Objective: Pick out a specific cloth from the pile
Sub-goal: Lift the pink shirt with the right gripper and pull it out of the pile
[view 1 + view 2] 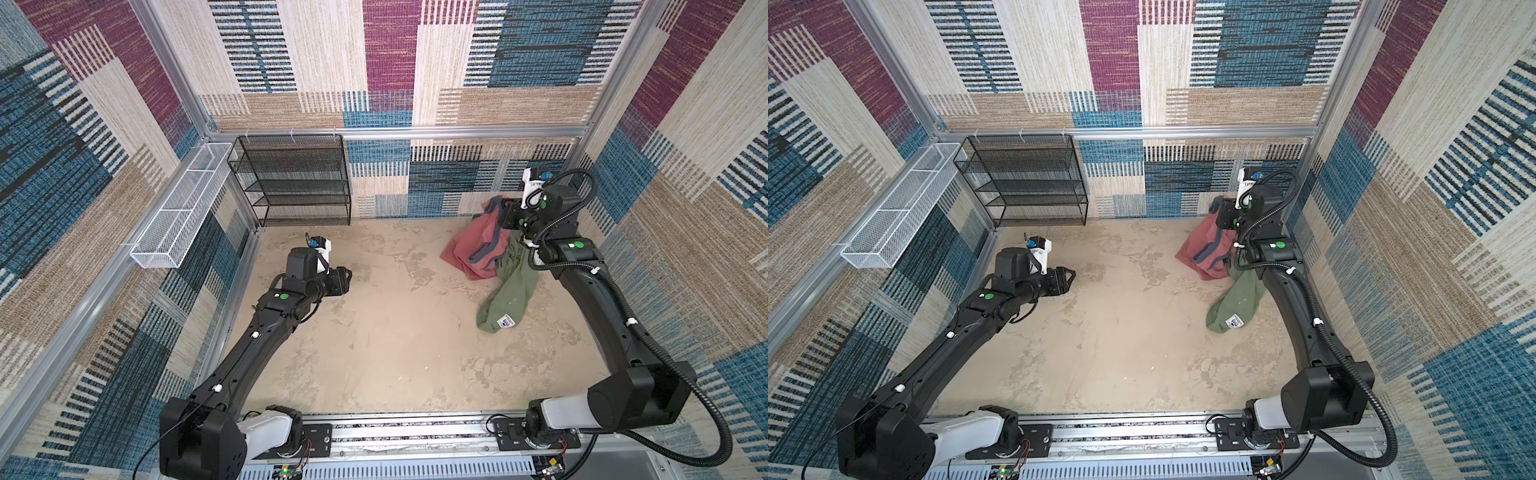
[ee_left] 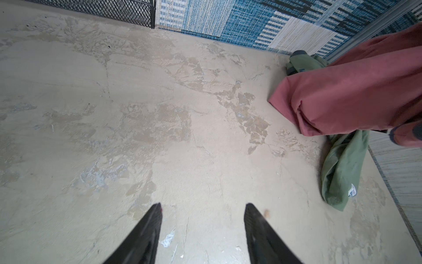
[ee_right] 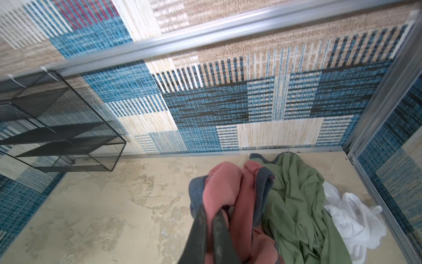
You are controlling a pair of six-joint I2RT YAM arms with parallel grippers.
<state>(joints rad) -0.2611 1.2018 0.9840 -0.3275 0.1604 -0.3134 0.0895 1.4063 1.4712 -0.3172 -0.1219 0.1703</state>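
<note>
The cloth (image 1: 471, 245) (image 1: 1202, 251) is faded red with blue-grey trim bands. My right gripper (image 3: 211, 209) (image 1: 503, 212) is shut on its upper edge and holds it up at the back right, so it hangs with its lower part on the table. In the left wrist view the cloth (image 2: 342, 96) drapes down from above. The rest of the pile lies under and beside it: an olive green garment (image 1: 509, 291) (image 3: 294, 198) with a small patch and a white cloth (image 3: 351, 217). My left gripper (image 2: 203, 205) (image 1: 347, 276) hovers open and empty over bare table at the left.
A black mesh shelf (image 1: 297, 183) stands against the back wall at the left. A white wire basket (image 1: 183, 208) hangs on the left frame rail. The pile sits close to the back right corner post (image 3: 374, 118) and carpeted walls.
</note>
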